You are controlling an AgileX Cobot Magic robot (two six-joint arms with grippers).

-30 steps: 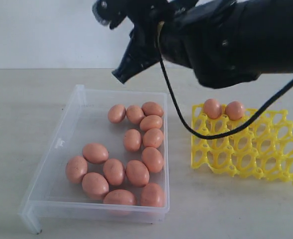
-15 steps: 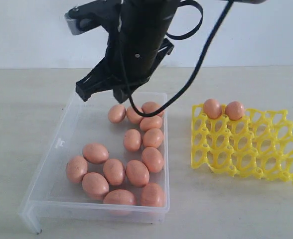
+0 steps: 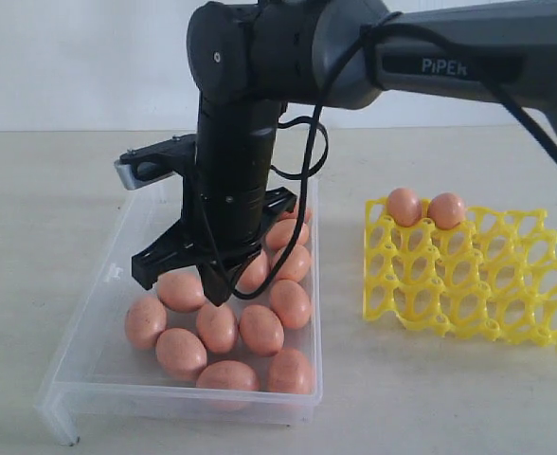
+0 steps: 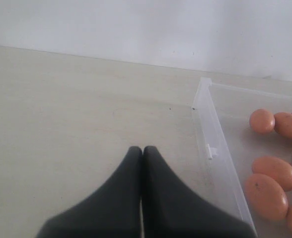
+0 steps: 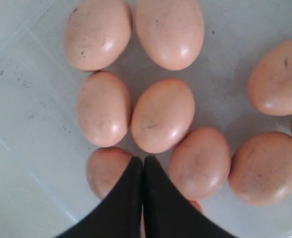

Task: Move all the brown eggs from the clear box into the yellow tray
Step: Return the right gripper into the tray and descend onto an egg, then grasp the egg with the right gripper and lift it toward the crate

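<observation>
Exterior view: at left, most brown eggs (image 3: 217,327) are kept in the clear box (image 3: 87,327), where the right gripper (image 3: 215,292) is held above them, clenched and empty. At right, only two are seated in the yellow tray (image 3: 468,303); for the pick judged in hand, the jaws must first be opened.

The light I get is soft, even and fairly bright, seemingly from above: the eggs (image 5: 162,115) carry small pale highlights and the yellow tray (image 3: 477,284) drops only a faint shadow on the table (image 3: 51,190). The clear box (image 3: 98,313) shows a mild whitish sheen along its walls, while the black arm (image 3: 236,142) reads as nearly featureless dark. In the wrist views the left gripper (image 4: 141,148) and right gripper (image 5: 142,159) are soft-edged and out of focus, and every picture looks a little grainy and washed out
</observation>
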